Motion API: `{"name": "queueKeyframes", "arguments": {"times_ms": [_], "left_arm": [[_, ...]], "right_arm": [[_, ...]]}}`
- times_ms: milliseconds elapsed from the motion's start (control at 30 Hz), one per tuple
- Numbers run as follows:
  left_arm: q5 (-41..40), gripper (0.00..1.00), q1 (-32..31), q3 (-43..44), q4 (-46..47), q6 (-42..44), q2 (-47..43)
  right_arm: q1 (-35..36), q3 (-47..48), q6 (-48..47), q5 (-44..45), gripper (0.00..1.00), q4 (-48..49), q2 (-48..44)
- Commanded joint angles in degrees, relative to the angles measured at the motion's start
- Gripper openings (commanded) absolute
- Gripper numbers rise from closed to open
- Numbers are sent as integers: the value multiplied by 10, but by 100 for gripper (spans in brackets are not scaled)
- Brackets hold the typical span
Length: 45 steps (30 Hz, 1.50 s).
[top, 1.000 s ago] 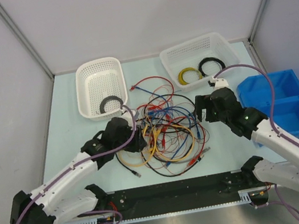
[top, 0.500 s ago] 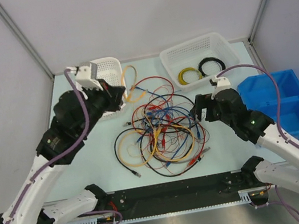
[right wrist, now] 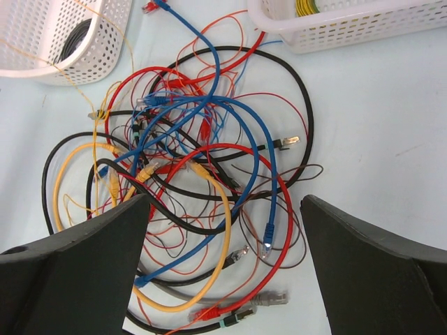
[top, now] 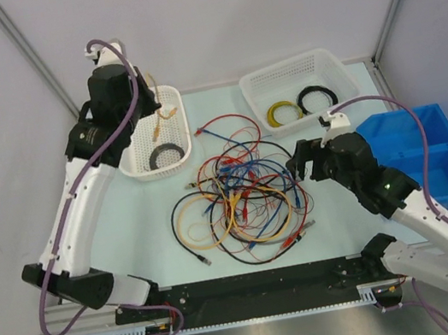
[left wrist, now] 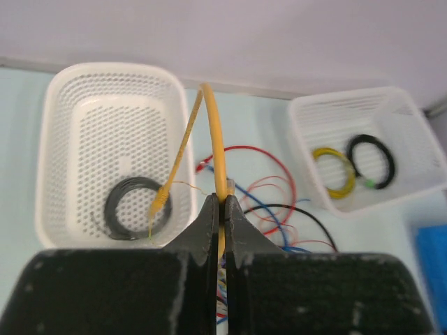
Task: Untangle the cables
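Lifted higher now, the left gripper [left wrist: 221, 204] pinches a thin yellow-orange cable [left wrist: 215, 139] over the white perforated plastic basket [left wrist: 112, 68], its grip plain only from the wrist; the right gripper [right wrist: 223, 206] hangs spread above the tangled multicoloured cables [top: 242, 195].

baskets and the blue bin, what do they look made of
Left basket and right basket: likely moulded white plastic, semi-glossy, with regular perforated walls and rolled rims. Blue bin: probably rigid plastic, with smooth solid walls, uniform colour and a moulded divider.

No readable text, labels or numbers anywhere.
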Motion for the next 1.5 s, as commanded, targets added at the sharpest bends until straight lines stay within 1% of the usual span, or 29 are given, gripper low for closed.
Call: {"name": "queueKeyframes", "arguments": {"times_ms": [0, 33, 67, 133, 167, 200, 233, 267, 333, 367, 467, 533, 567, 600, 700, 733, 800, 833, 900, 933, 967, 1067, 1200, 1367, 1400, 1467], "left_arm": [[50, 0, 39, -2, -11, -27, 1], [106, 0, 38, -15, 20, -28, -5], [137, 0, 33, -51, 44, -28, -13], [198, 0, 18, -87, 104, -23, -43], [204, 0, -13, -104, 116, -19, -51], [207, 0, -30, -106, 123, -5, -55], [209, 0, -49, -106, 130, 2, -62], [207, 0, -88, -100, 132, 8, -64], [203, 0, -122, -89, 131, 21, -68], [204, 0, -148, -76, 131, 21, -69], [204, 0, -167, -54, 124, 11, -69], [184, 0, -168, -44, 105, 11, -70], [158, 0, -168, -32, 93, 13, -67], [103, 0, -169, -24, 63, 16, -63], [28, 0, -150, -3, 20, 11, -44], [28, 0, -120, -2, 14, 4, -40], [46, 0, -80, -8, 2, -26, -25], [55, 0, -37, -14, -1, -36, -19], [68, 0, 0, -24, 7, -50, -2], [76, 0, 33, -33, 10, -52, 6], [78, 0, 46, -38, 24, -54, 12], [77, 0, 88, -32, 39, -52, 68], [78, 0, 120, -17, 68, -45, 124], [97, 0, 173, 6, 59, -68, 207], [98, 0, 192, 5, 57, -74, 216], [109, 0, 210, 0, 61, -90, 232]], "right_arm": [[0, 26, -12, 10, 96, -11, -17], [1, 26, -12, 11, 96, -13, -14], [0, 26, -11, 13, 96, -15, -12], [0, 26, -10, 11, 96, -11, -5], [1, 26, -8, 4, 96, -5, 4], [2, 26, -5, -2, 96, -1, 8], [3, 26, -3, -8, 96, 5, 12], [2, 26, -1, -24, 96, 20, 21], [4, 26, 9, -45, 96, 38, 28], [5, 26, 16, -69, 96, 62, 36], [15, 26, 36, -111, 96, 117, 48], [27, 29, 51, -113, 95, 131, 59], [34, 31, 54, -111, 95, 137, 62], [39, 32, 57, -107, 95, 138, 64], [56, 33, 58, -96, 95, 128, 62], [61, 33, 58, -73, 95, 119, 59], [62, 33, 60, -64, 95, 109, 55], [62, 33, 61, -58, 95, 100, 49], [62, 33, 56, -50, 95, 92, 41], [61, 33, 55, -47, 95, 86, 34], [60, 33, 49, -46, 95, 81, 31], [52, 33, 38, -38, 95, 72, 28], [33, 33, 29, -53, 95, 68, 37], [13, 33, 21, -63, 95, 60, 58], [11, 33, 19, -64, 95, 57, 59], [8, 33, 17, -64, 96, 55, 66]]}}
